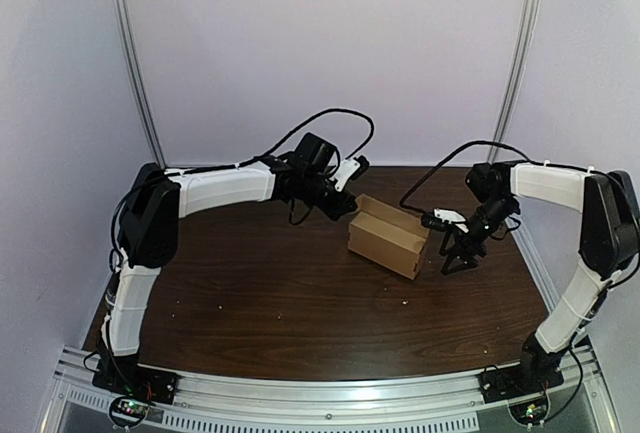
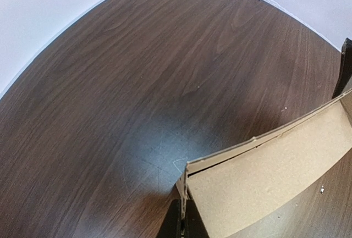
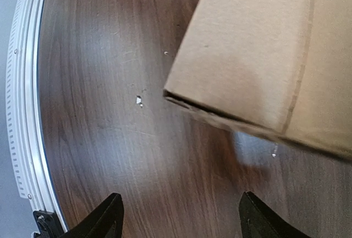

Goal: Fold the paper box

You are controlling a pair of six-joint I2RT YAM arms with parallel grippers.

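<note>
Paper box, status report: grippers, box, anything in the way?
Left gripper shut on paper box wall. Right gripper open, beside it, not touching. Top open. Only crumbs on table.

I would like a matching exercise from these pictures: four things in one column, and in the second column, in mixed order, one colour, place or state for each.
Things:
1. paper box
2. left end effector
3. right end effector
4. table

Descriptions:
a. open, beside the box's right end
b. dark brown wood
c. light brown card
d. at the box's far left corner

Pairs: 1-c, 2-d, 3-a, 4-b
</note>
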